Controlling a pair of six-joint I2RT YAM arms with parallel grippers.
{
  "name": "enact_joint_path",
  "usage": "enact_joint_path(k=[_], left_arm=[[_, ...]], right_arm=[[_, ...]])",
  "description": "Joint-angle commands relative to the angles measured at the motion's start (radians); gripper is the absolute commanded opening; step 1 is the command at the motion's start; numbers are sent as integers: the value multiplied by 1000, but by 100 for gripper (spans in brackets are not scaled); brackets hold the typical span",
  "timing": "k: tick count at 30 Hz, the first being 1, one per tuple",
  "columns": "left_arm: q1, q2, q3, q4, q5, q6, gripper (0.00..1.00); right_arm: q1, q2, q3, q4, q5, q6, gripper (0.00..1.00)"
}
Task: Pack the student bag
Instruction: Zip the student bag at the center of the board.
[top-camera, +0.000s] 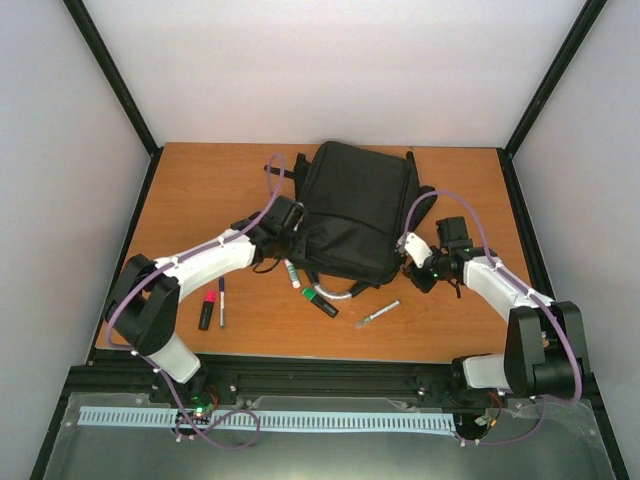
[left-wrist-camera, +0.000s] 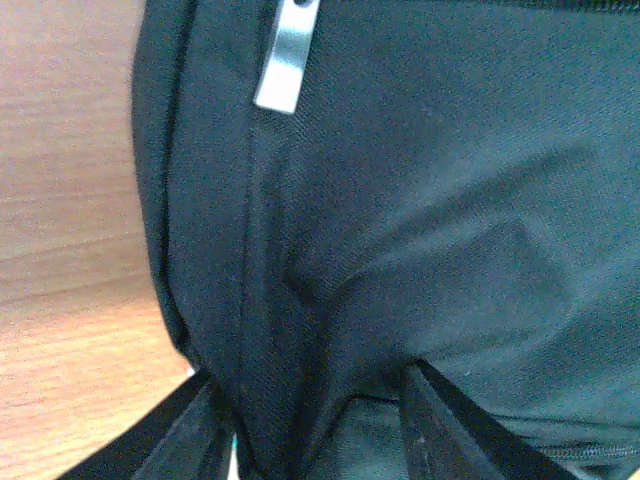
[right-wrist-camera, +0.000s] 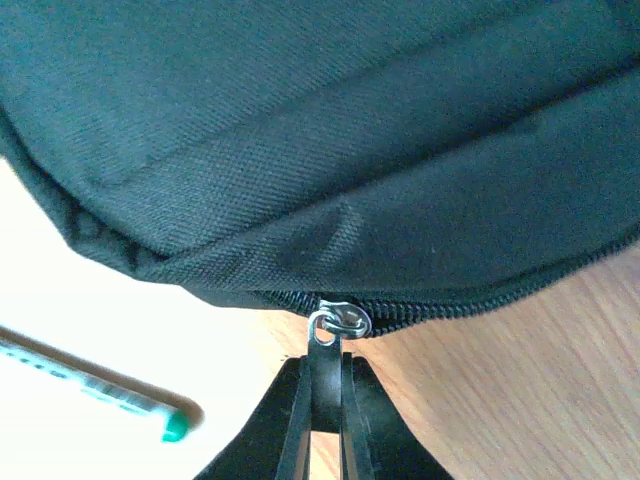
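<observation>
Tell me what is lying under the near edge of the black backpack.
A pale grey loop handle and a white marker stick out from under the student bag. How far they run beneath it is covered; the zip looks shut, so the inside is hidden.
</observation>
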Motion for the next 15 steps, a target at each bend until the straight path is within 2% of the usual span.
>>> enact_joint_path(k=[1,4,11,15], left_arm=[[24,-42,79,7,-63,-53,53],[18,-104,63,-18,-20,-155,64],[-52,-141,-45,84,224,-410,67],[-133,-98,-40,163,268,-533,69]], right_arm=[[67,9,30,4,-18,26,3],[71,40,68,-1,-55,35,3],[101,105,132,-6,-86,52,3],[123,128,151,-10,-91,60,3]])
